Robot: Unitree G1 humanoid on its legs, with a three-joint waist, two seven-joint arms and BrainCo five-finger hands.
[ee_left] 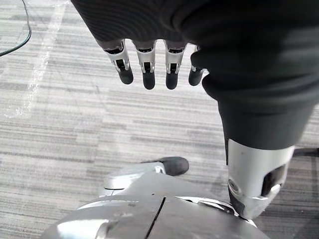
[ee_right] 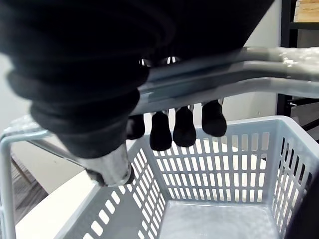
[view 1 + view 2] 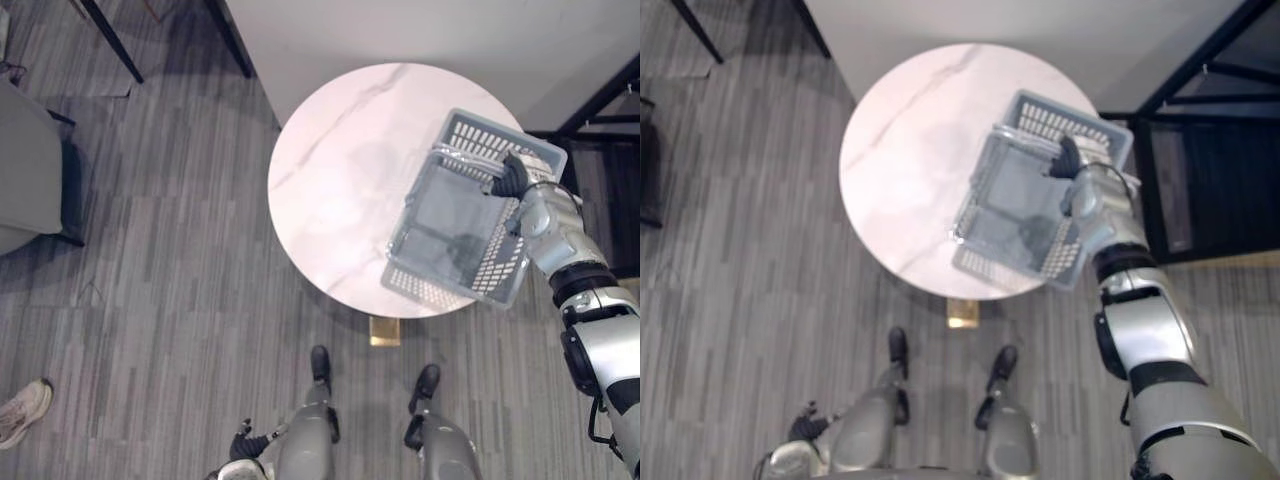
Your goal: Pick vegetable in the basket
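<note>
Basket (image 3: 415, 285): grey plastic, lattice walls, wire handle (image 2: 259, 55). It hangs over the right-hand edge of the round white table (image 3: 340, 150). It looks carried rather than set down, though contact with the tabletop cannot be told.

Orientation: mouth upward. The long axis runs from the far side of the table back toward the robot, slanting a little to its left at the near end, with the short walls at the far and near ends.

Contents: the floor and inner walls seen in the right wrist view are bare.

Right hand (image 3: 515, 178): fingers (image 2: 184, 132) curled over the handle from above, clamped on it and bearing the basket.

Left hand (image 1: 144, 69): hangs low beside the leg over the striped floor, fingers straight and relaxed, holding nothing.

Progress, as judged: the basket is in hand and being lifted off the table, and that is all that is done. A vegetable has not yet gone in, so the loading, the main part of the job, remains.
</note>
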